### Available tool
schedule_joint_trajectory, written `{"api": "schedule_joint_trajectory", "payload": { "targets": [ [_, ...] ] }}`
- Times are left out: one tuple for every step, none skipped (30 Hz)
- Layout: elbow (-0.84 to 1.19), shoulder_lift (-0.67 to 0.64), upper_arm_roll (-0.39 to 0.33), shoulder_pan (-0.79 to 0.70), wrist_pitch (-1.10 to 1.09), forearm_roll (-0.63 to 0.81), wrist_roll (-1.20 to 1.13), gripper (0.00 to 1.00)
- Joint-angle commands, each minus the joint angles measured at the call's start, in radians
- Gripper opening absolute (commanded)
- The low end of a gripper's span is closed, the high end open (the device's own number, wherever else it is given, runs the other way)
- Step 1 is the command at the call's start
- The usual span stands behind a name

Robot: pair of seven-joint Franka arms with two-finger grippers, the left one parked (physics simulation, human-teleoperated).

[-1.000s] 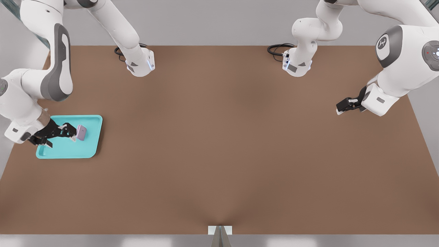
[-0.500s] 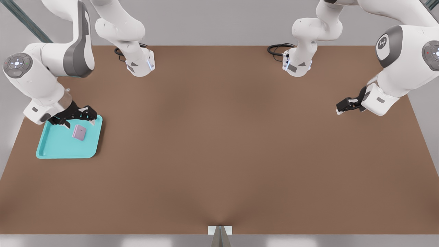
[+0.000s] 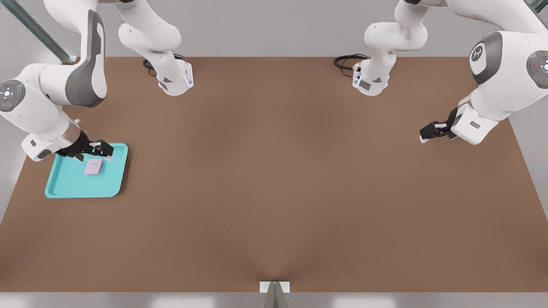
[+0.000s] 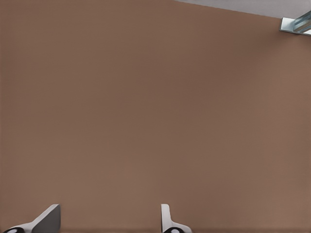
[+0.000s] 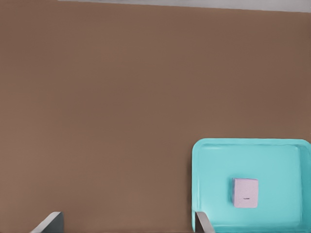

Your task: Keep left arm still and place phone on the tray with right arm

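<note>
The turquoise tray sits near the table's edge at the front view's left. The pale pink-lilac phone lies flat inside it, free of any grip. My right arm's gripper hovers over the tray's far rim, just beyond the phone, open with nothing between its fingers. In the right wrist view the tray and the phone lie off to one side of the gripper, whose two pale fingertips stand wide apart over bare table.
The brown table stretches across the front view. Two white arm bases stand at its far edge with black cables. The parked arm's gripper hangs over the front view's right side.
The gripper let go of the phone, lifted and pulled back to the tray's far rim. The phone went from tilted in the fingers to lying flat in the tray.
</note>
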Motion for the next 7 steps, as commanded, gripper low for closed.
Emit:
{"api": "schedule_joint_trajectory", "payload": {
  "targets": [
    [-0.002, -0.002, 0.000, 0.023, -0.003, -0.011, 0.066, 1.00],
    [0.014, -0.012, 0.000, 0.023, -0.031, -0.009, 0.035, 1.00],
    [0.121, -0.012, 0.002, 0.031, -0.172, -0.002, 0.034, 1.00],
    [0.152, -0.013, 0.031, 0.028, -0.215, 0.011, 0.058, 1.00],
    [0.147, -0.021, 0.037, 0.025, -0.216, 0.018, 0.066, 1.00],
    [0.144, -0.021, 0.037, 0.025, -0.216, 0.018, 0.063, 1.00],
    [0.144, -0.019, 0.037, 0.025, -0.216, 0.018, 0.063, 1.00]
  ]
}}
